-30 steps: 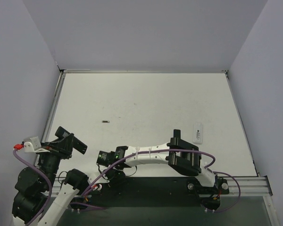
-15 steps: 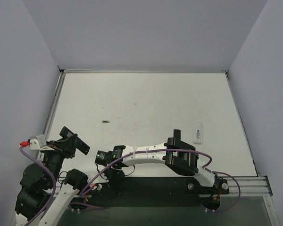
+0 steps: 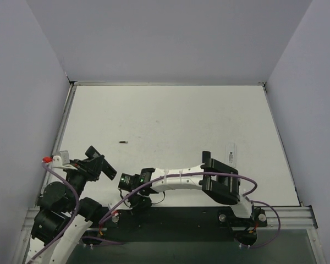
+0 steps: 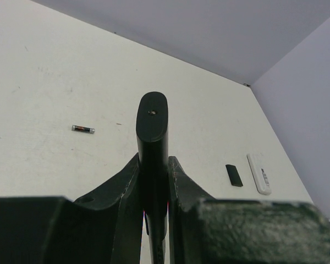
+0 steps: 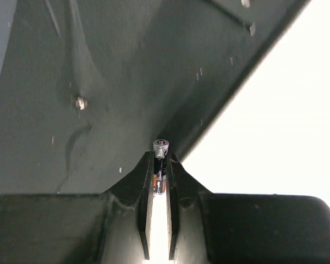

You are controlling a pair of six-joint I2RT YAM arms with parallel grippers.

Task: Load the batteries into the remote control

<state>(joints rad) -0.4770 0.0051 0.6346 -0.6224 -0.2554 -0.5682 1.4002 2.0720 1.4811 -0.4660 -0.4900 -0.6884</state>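
Since one second ago the right gripper (image 5: 160, 160) has closed. It now pinches one battery (image 5: 161, 147) between its fingers, with the pale cap standing out past the tips. It hangs over the dark base plate (image 5: 71, 82) at the near edge, just beside the white table (image 4: 38, 66).

My left arm has also swung inward, toward the right arm. The left gripper (image 4: 154, 160) is clamped on the black remote (image 4: 152, 118), which points away from the wrist camera.

For the task I judge this good: one cell is in hand and the remote comes to meet it, so loading is near but not yet begun. I cannot see an open battery bay from here.

A second battery (image 4: 83, 128) lies alone on the table, well apart from both arms. At the far right lie a white remote (image 4: 258, 173) and, just beside it, a small black piece (image 4: 234, 175), maybe the cover.

About writing: the held battery has an orange band and the white remote has a dark mark, but both are too small for me to read.
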